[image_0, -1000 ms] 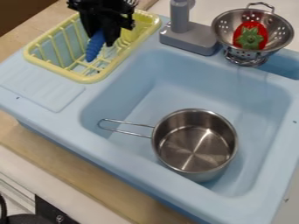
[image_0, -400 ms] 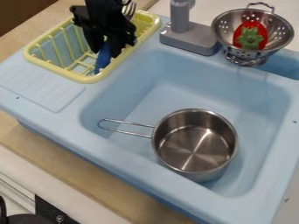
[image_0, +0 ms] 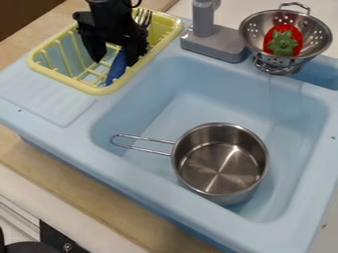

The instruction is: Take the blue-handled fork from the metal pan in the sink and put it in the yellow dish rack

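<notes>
1. Apparently, from where I stand, the work around the light-blue moulded plastic sink (image_0: 198, 99) is well along. Most of what I can judge concerns its back corner; the round, shiny steel pot with a wire handle (image_0: 221, 170) sits down in the basin, apart from that activity.

2. At that corner is the yellow plastic dish rack with slatted sides (image_0: 100, 90). I'd count the placing as done, or nearly so, since a blue item lies inside its rim. What seems left is only for the arm to come clear.

3. Over the rack hangs the black two-finger gripper (image_0: 114, 62), pointing downward, its fingers reaching inside. Its jaws stand well apart, one to either side, clamped on nothing that I can see. The wrist is above the rack's far part, near the upright silvery metal fork (image_0: 143, 19).

4. Smallest of the lot that matters, the slim, elongated blue object (image_0: 117, 70) rests at a slant between the fingers, closer to one of them, its lower end near the rack's front rim. I can't tell whether it touches a finger.
</notes>
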